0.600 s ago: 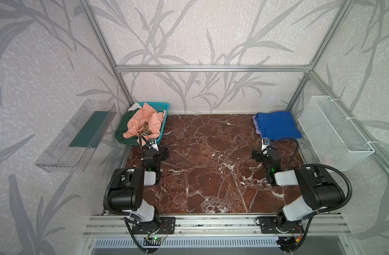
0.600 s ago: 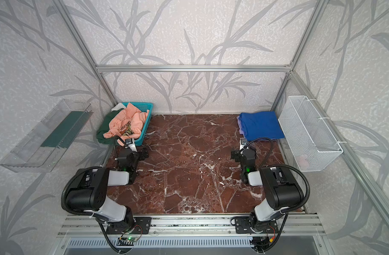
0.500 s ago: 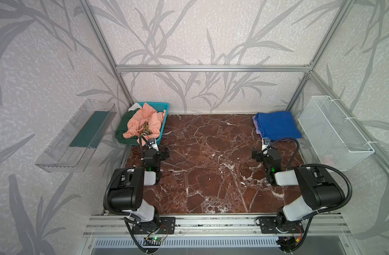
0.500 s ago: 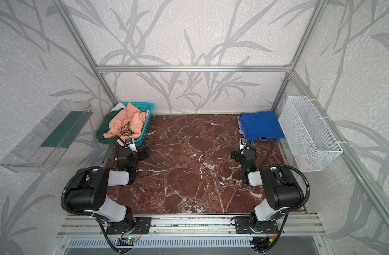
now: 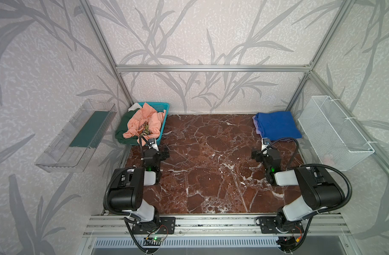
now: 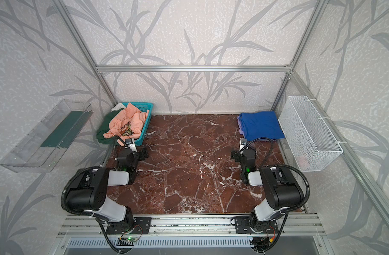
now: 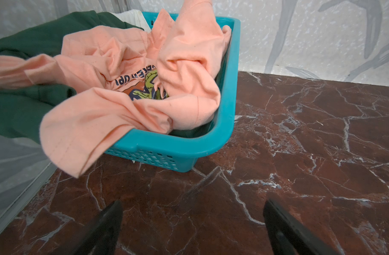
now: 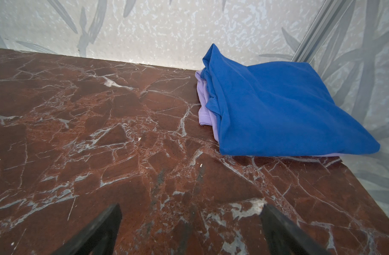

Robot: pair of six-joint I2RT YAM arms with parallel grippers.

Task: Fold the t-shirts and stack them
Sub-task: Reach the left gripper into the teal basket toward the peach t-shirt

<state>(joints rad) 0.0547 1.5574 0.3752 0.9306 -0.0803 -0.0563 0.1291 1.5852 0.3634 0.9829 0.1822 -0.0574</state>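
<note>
- I am looking down on a red-brown marble table, with both arms based at its near edge.
- At the far right corner lies a royal blue t-shirt, folded into a flat rectangle. It rests on a folded lilac t-shirt, whose edge peeks out underneath. I judge these two folded and stacked.
- At the far left corner stands a teal basket. A peach-pink t-shirt is crumpled inside it, and one flap hangs over the near rim.
- A dark green t-shirt is bunched beside and under the pink one, spilling over the basket's side. A scrap of white cloth shows at the back (probably another shirt, though I cannot be sure).
- My left gripper is spread wide and empty. It sits low over bare table just in front of the basket and touches no cloth.
- My right gripper is also spread wide and empty. It faces the blue stack and is apart from it.
- By my reading, under half the work is done. The basket's shirts all need pulling out, flattening, folding and stacking, and the pink one on top looks the easiest to reach first.
</note>
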